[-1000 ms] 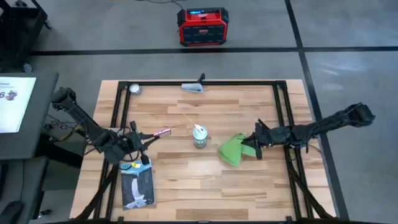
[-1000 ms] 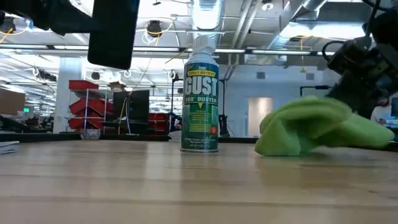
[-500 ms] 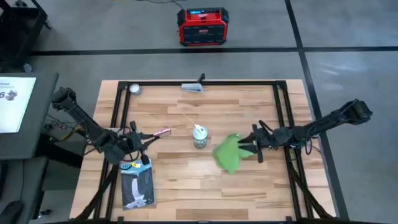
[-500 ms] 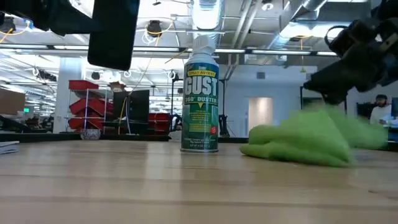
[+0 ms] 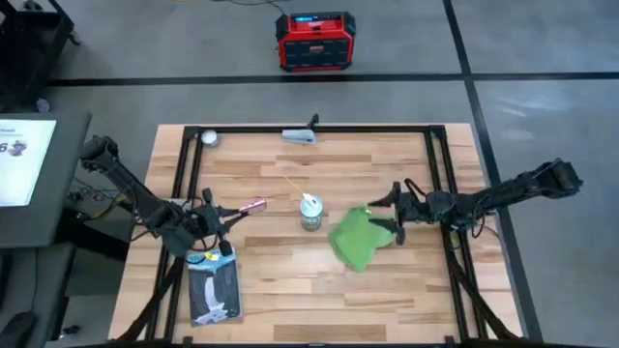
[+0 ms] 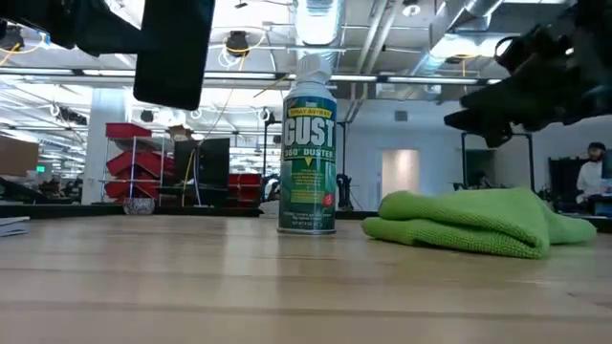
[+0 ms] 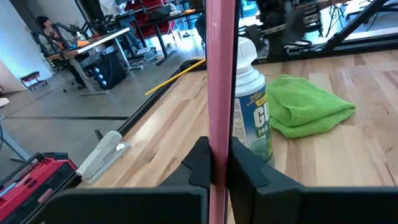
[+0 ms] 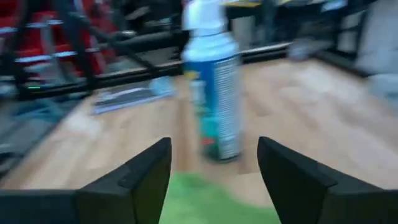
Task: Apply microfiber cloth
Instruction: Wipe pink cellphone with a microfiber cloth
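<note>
While the microfiber cloth (image 5: 356, 238) lies crumpled on the wooden bench (image 5: 387, 290) just beside the duster can (image 5: 310, 212), bare wood stays free toward the near edge. Right claw (image 5: 395, 215) hovers spread apart above the cloth's edge; left claw (image 5: 221, 218) clamps a pink phone (image 5: 251, 206).

Microfiber cloth (image 5: 355, 239) on table (image 5: 387, 290), just right of duster can (image 5: 310, 214); booklet (image 5: 213, 288) front-left.
</note>
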Controlling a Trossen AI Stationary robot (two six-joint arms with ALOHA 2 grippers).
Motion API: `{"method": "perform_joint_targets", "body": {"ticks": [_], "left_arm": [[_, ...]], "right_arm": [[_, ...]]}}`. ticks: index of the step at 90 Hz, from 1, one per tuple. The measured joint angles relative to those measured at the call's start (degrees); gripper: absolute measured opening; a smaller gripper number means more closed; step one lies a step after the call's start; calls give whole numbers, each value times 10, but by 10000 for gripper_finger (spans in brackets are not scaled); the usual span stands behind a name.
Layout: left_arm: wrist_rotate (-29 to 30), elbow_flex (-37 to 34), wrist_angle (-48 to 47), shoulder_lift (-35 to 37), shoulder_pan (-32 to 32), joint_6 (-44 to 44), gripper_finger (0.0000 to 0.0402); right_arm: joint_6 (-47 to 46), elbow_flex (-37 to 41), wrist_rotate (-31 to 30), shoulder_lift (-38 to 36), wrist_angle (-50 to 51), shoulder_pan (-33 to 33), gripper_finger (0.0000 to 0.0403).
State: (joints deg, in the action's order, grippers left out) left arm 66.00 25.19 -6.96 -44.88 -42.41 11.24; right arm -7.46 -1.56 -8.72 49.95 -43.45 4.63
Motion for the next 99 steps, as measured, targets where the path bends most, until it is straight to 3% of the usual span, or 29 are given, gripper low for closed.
{"method": "perform_joint_targets", "body": {"ticks": [7, 19, 23, 44, 58, 99], "left_arm": [[0, 0, 2, 0, 0, -7, 2], [-1, 0, 2, 0, 0, -9, 2], [-3, 0, 0, 0, 0, -7, 2], [-14, 0, -2, 0, 0, 1, 2], [-20, -33, 30, 0, 0, 19, 2], [-74, -162, 216, -2, 5, 68, 2]], "right_arm": [[15, 0, 60, -1, -31, -30, 168], [51, -1, 155, -15, -62, -67, 42], [60, -1, 167, -26, -50, -79, 18], [64, -1, 173, -111, 76, -157, 1], [56, 9, 205, -152, 104, -195, 0], [45, 9, 225, -171, 128, -208, 0]]}}
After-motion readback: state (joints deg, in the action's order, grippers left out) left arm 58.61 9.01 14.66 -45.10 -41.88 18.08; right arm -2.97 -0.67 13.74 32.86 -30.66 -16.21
